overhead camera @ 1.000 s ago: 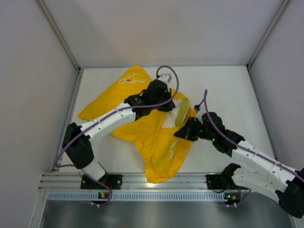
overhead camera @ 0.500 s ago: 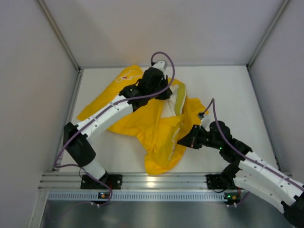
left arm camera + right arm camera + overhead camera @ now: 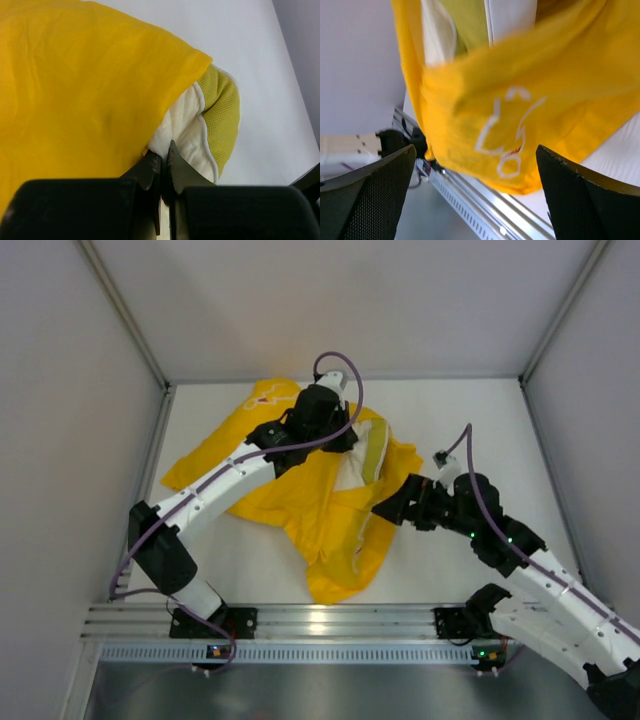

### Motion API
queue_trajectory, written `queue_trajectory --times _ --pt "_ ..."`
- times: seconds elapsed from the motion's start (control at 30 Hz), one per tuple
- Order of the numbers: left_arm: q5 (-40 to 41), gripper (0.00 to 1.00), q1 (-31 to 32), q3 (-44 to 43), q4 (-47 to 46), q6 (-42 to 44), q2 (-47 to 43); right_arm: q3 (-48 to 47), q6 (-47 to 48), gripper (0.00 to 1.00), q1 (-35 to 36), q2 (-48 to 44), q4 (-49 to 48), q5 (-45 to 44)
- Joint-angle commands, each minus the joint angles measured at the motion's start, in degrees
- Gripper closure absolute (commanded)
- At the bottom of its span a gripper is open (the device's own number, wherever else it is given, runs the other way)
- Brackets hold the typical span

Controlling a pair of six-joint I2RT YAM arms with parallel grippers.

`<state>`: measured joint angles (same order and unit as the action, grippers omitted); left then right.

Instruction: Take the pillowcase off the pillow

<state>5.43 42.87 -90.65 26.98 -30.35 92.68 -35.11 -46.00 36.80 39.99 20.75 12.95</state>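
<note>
the case [image 3: 300,510] lies crumpled across the middle of the top view, with one flap reaching to the upper left and a tail trailing toward the lower centre. it is thin, limp cloth. we judge it light, quick to bunch, and likely to slip out of a shallow pinch. it wants a deep bite on a doubled fold or on the hem of its open mouth, not on a flat single layer. a white outline print shows on the part hanging in the centre of the right wrist view.

the pillow [image 3: 372,452] peeks out at the case's upper right: a white face, a greenish mesh side and white piping. we take the rest of it to be under the yellow. we judge it soft, springy and light, yet bulky enough to drag on the cloth as it comes out. its piped corner looks the firmest place to hold.

the left gripper [image 3: 164,159] sits at that mouth, fingers pressed together just where the hem meets the white face. we cannot tell which of the two they nip. the right gripper [image 3: 475,150] is right of centre in the top view, at the case's right edge. its fingers are wide apart with nothing between them, and the cloth hangs beyond them. the part at the left gripper is lifted off the table [image 3: 480,430].
</note>
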Motion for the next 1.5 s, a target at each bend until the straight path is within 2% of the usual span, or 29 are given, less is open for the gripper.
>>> queue_trajectory --times 0.0,0.13,0.6,0.77,1.1,1.3,1.47 --pt "0.1 1.00 0.1 2.1 -5.3 0.1 -6.2 -7.8 0.8 0.01 -5.8 6.7 1.2 1.8" --pt "-1.2 1.00 0.1 3.1 -5.5 -0.1 -6.7 -11.2 0.0 0.01 -9.5 11.0 -1.1 7.1" --pt "-3.1 1.00 0.3 3.8 -7.1 -0.6 -6.3 -15.3 -2.3 0.02 -10.3 25.8 -6.2 9.6" --pt "-3.1 1.00 0.3 3.1 -7.2 -0.2 -5.6 -13.0 -3.0 0.06 -10.2 26.3 -8.7 12.0" --pt "-3.1 1.00 0.3 5.0 -8.0 -0.1 -6.1 -14.3 -2.3 0.05 -11.7 22.5 -7.2 9.3" --pt "-3.8 1.00 0.3 3.5 -7.9 -0.2 -5.8 -15.1 -2.1 0.07 -11.2 27.9 -7.7 12.7" --pt "-4.5 1.00 0.3 2.0 -8.0 -0.3 -4.4 -13.3 -2.4 0.08 -9.9 28.0 -9.1 12.5"
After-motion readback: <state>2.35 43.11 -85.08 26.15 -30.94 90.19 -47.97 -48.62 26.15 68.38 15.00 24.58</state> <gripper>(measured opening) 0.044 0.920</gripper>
